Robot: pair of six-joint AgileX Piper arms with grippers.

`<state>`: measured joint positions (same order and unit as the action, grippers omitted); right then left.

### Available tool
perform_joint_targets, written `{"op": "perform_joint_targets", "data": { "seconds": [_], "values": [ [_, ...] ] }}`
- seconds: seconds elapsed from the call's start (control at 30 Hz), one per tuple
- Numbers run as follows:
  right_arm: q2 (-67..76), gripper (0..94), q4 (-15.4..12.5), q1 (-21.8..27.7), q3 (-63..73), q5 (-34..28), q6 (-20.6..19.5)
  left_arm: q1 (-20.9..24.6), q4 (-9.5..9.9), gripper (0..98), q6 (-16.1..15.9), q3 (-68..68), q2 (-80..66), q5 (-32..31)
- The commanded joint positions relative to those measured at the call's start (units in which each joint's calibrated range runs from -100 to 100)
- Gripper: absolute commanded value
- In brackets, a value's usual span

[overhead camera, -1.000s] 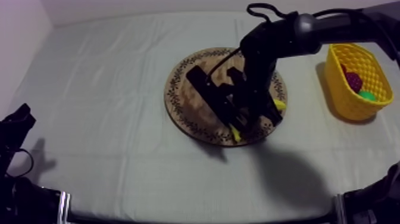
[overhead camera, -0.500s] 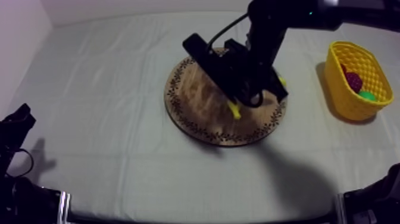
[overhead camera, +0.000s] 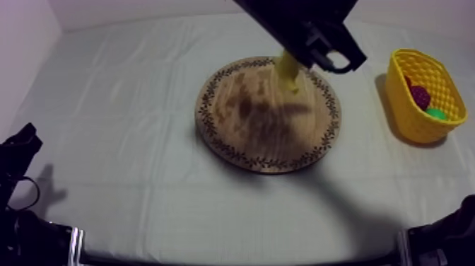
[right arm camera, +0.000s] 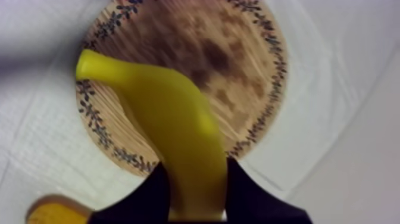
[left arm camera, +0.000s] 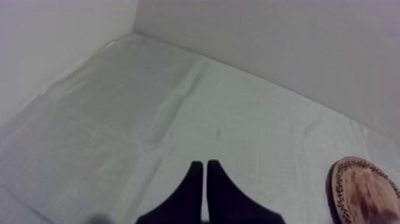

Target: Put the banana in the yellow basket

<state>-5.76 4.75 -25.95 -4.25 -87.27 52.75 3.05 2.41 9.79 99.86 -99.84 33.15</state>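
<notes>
Top view: the grey-white cloth (overhead camera: pixel 113 106) covers the table, with the round wooden board (overhead camera: pixel 247 134) at its middle. The right arm (overhead camera: pixel 304 25) hangs over the board's far rim. The yellow basket (overhead camera: pixel 406 106) stands well apart from the board at the right, holding a dark red lump (overhead camera: pixel 420 95), perhaps the grapes, and a green thing (overhead camera: pixel 436 113).

The banana (right arm camera: pixel 166 119) hangs in the air above the board, its middle clamped between the fingers of the right gripper (right arm camera: pixel 196 165). The left gripper (left arm camera: pixel 206 179) sits low over the cloth, its fingers pressed together on nothing.
</notes>
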Motion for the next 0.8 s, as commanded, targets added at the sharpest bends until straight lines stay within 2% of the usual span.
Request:
{"op": "perform_joint_targets", "data": {
  "seconds": [0.0,0.17,0.4,0.77],
  "values": [
    [0.6,18.8,-0.3,0.0,2.0,-1.5,0.0,0.0,0.01,0.1,0.0,0.0,0.0,0.0],
    [1.7,19.4,-0.6,0.2,2.8,-1.8,-2.5,0.0,0.01,0.1,0.0,0.0,0.0,0.0],
    [2.8,20.8,0.0,2.3,-1.1,2.0,-9.3,0.0,0.01,0.1,0.0,0.0,0.0,0.0],
    [4.9,21.3,-0.2,12.4,-1.4,0.3,-17.6,0.0,0.01,0.1,0.0,0.0,0.0,0.0]
  ]
}}
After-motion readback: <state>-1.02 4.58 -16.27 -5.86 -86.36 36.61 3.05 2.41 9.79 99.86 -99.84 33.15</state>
